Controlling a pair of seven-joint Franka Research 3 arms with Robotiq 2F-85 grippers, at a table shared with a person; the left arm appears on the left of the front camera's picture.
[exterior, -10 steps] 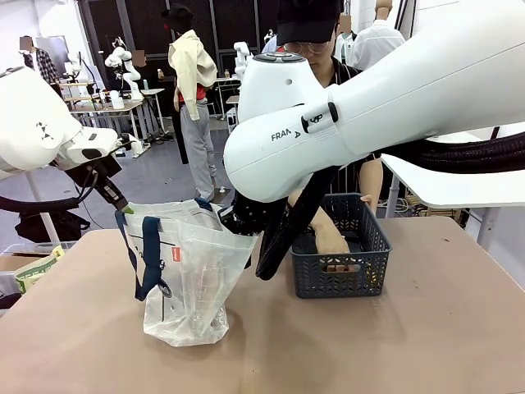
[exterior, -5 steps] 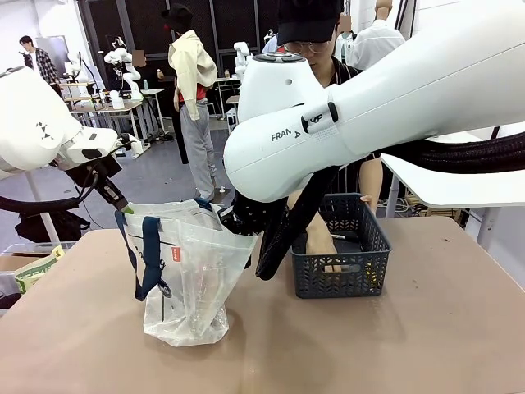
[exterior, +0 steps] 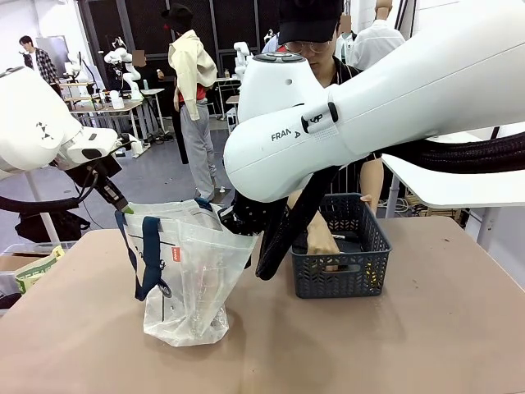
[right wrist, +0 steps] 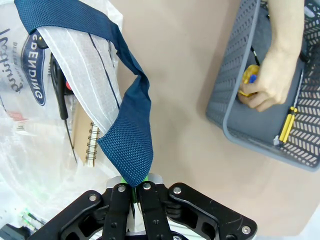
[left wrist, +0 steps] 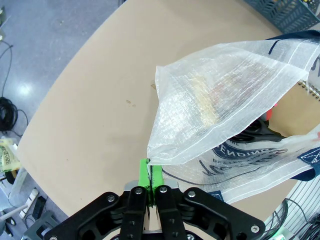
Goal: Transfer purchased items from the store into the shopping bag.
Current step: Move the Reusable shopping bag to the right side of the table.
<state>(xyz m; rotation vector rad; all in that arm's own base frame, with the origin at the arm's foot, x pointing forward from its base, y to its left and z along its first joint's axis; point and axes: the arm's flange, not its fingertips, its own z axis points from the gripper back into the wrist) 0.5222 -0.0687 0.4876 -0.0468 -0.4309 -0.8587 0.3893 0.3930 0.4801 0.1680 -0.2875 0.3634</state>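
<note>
Two pinches were doing the work: the left gripper (left wrist: 151, 186) had its green pads pressed together on a corner of the thin rim of the bag (left wrist: 220, 95), and the right gripper (right wrist: 134, 189) was clamped shut on the navy strap (right wrist: 131, 145) at the opposite side. Between them the mouth of the bag hung open, its base resting on the table (exterior: 410, 345) at the left, with a spiral notebook (right wrist: 84, 135) and a black-and-red item (right wrist: 61, 92) already lying inside. Just to the right stood the grey basket (exterior: 340, 275), and in it the person's hand (right wrist: 267, 80) was closed around a round yellow piece (right wrist: 247, 86), with slim yellow sticks (right wrist: 286, 125) lying beside it on the basket floor. The step in hand looked like holding the bag open for the person to load. Doing it well would have meant both pinch points apart and level, the mouth turned toward the basket, and no tugging, since the crinkly film could slip from the pads or the opening could fold shut.
</note>
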